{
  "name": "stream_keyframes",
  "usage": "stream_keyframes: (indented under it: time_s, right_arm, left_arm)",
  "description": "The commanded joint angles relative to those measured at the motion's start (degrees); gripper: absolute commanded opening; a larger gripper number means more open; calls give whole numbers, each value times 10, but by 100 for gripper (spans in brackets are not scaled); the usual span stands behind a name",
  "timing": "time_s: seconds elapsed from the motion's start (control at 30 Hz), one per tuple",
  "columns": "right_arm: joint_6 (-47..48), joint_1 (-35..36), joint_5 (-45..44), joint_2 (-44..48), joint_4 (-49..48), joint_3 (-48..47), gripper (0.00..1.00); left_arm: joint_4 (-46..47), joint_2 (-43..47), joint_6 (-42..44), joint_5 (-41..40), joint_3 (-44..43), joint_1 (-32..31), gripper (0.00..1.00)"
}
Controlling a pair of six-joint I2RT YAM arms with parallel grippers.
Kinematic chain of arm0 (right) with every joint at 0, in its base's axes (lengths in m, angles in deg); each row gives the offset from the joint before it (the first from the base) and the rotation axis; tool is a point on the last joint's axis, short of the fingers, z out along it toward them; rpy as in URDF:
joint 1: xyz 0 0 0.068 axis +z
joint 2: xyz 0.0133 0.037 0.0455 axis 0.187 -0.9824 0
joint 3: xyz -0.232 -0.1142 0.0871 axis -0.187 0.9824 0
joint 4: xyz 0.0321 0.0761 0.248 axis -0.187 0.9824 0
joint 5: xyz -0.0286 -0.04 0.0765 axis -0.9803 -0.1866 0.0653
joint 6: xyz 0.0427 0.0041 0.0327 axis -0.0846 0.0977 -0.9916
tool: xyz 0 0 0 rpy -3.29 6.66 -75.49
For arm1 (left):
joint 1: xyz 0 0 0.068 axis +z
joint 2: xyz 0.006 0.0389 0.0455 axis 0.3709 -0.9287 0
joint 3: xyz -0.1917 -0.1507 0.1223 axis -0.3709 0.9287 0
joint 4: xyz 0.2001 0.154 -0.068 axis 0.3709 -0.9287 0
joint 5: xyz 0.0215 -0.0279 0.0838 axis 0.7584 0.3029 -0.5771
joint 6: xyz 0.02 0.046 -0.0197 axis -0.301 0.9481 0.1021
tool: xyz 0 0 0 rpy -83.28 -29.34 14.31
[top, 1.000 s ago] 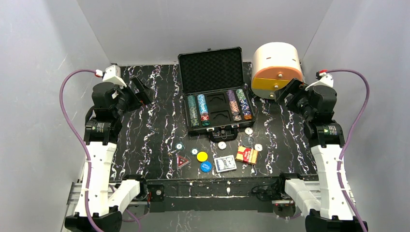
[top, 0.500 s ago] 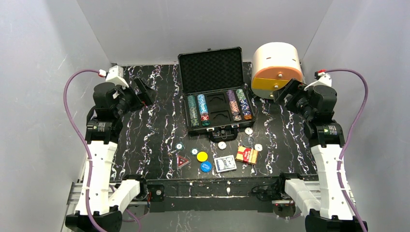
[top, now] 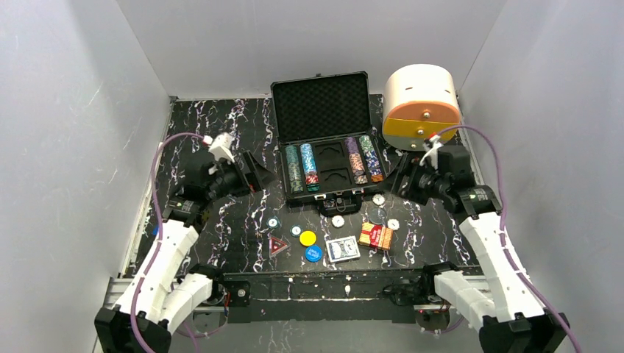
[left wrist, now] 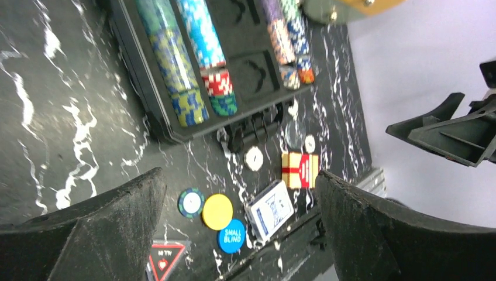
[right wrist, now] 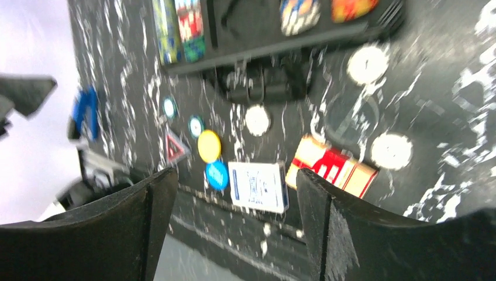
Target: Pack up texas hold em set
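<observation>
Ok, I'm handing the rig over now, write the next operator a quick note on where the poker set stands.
Left gripper: open, empty, left of the case.
Right gripper: open, empty, by the case's right front corner.
Case: open, chip rows in it, both middle slots empty.
Loose in front of the case: blue deck, red deck, triangle, yellow button, blue button, white discs, two chips.
Done: chip rows packed.
Left: everything loose into the case, then shut the lid.
</observation>
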Motion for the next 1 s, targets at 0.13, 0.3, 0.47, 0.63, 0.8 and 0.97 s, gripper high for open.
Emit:
stream_keyframes:
  time_s: [0.13,0.3,0.47,0.63,0.8,0.97]
  right_arm:
    - [-121,270,-191,-45,27,54,75]
    - [-159,391,-336,-156,33,17,75]
    - [-163,413,-344,-220,-16,3,73]
    - [-153,433,-295,-269,-51,3,68]
    - [-177,471,-310,-309,-45,6,76]
    - [-171,473,-317,-326,-49,-11,77]
  left_arm:
    - [10,-34,-26,-119,35,-83,94]
    - [-12,-30,-13,-164,28,-84,95]
    - [-76,-26,9,-235,7,-84,98]
    - [-127,-27,5,-327,-6,-83,98]
    - [-128,-30,2,-340,-6,-84,98]
    - [-124,-37,7,-324,-5,-83,98]
